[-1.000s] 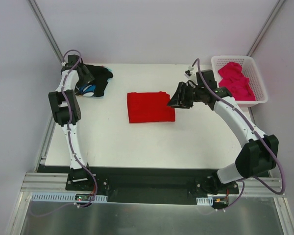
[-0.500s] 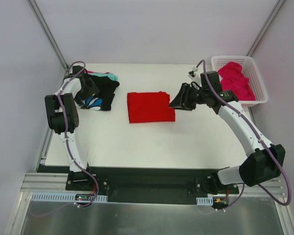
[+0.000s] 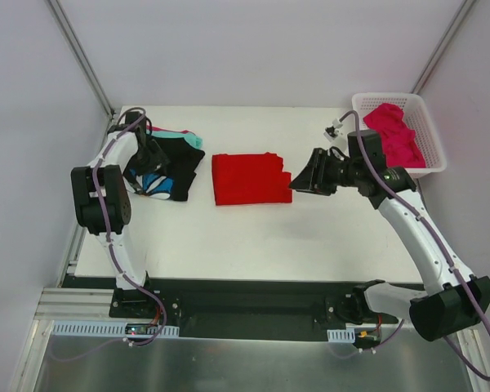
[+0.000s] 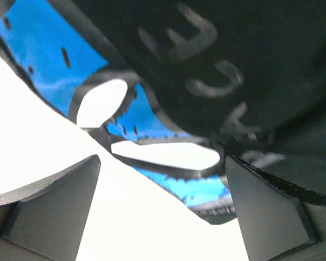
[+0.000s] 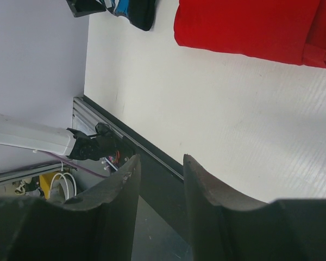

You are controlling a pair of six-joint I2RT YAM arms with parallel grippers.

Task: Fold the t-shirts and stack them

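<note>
We record several t-shirts. From the top view, the red t-shirt (image 3: 249,178) lies folded into a flat, near-square block at the middle of the white bench (image 3: 253,245). The black t-shirt (image 3: 173,163) lies rumpled at the far left, and the pink t-shirt (image 3: 396,135) sits crumpled in a white lattice basket (image 3: 367,99) at the far right corner. Only this view shows the basket and its contents. It also shows a teal edge on the far side of the black cloth. The left tool (image 3: 151,162) is over the black t-shirt. The left wrist view alone shows its state: the dark wedge-shaped fingers (image 4: 54,206) stand wide apart with only bare bench between them, and the cloth lies just ahead. That view also shows bright blue and white petal shapes on the black fabric. It shows pale grey lettering as well, too blurred for us to read as a word. The right tool (image 3: 302,181) hangs just beside the red t-shirt's right edge. Its wrist view shows two curved black fingers with a narrow, empty gap between them, so we record it as partly open and holding nothing. The same view shows the red cloth as smooth and matt, with a folded corner piece at its edge. It also shows the bench's dark rail, which the other wrist view does not show.
</note>
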